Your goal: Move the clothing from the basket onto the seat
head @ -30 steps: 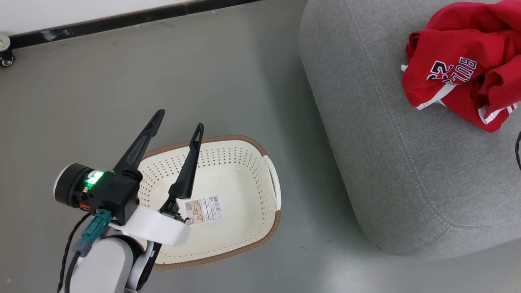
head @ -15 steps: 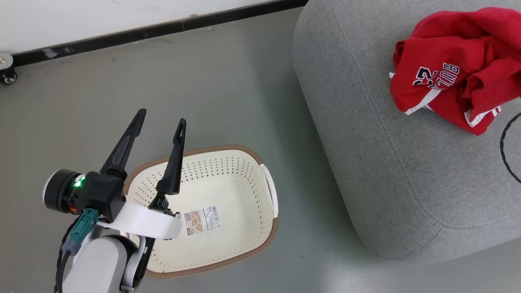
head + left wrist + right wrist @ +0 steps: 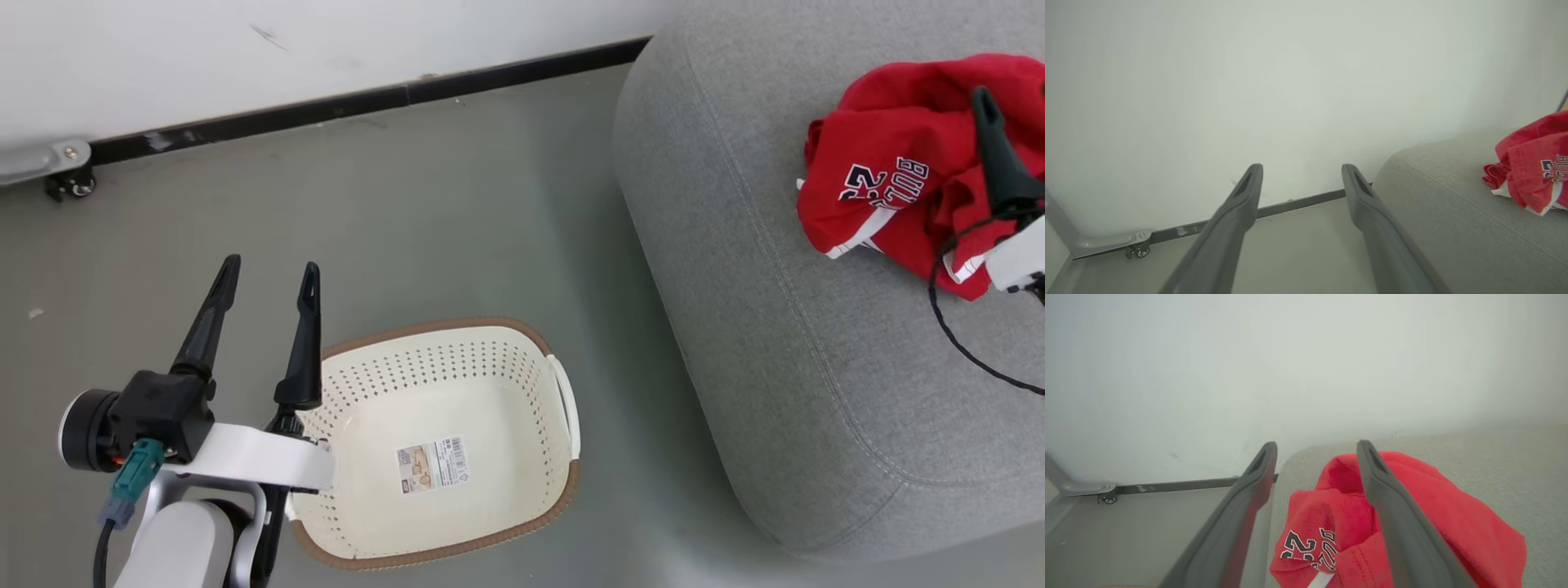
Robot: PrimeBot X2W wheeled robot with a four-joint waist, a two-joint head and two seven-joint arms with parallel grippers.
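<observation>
Hovering beside the basket (image 3: 433, 325), the left gripper (image 3: 271, 265) aims at the wall (image 3: 326, 41), jaws apart; the right gripper (image 3: 1317, 445), likewise spread, hangs over the clothing (image 3: 890, 163) on the seat (image 3: 775, 327).

Grey floor (image 3: 408, 204), white wall (image 3: 245, 49)

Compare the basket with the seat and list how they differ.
The basket is cream perforated plastic with a brown rim; the seat is grey woven fabric. The basket is far smaller than the seat. The basket holds just a paper label; the seat bears the red clothing. Both have rounded corners and stand on the grey floor.
</observation>
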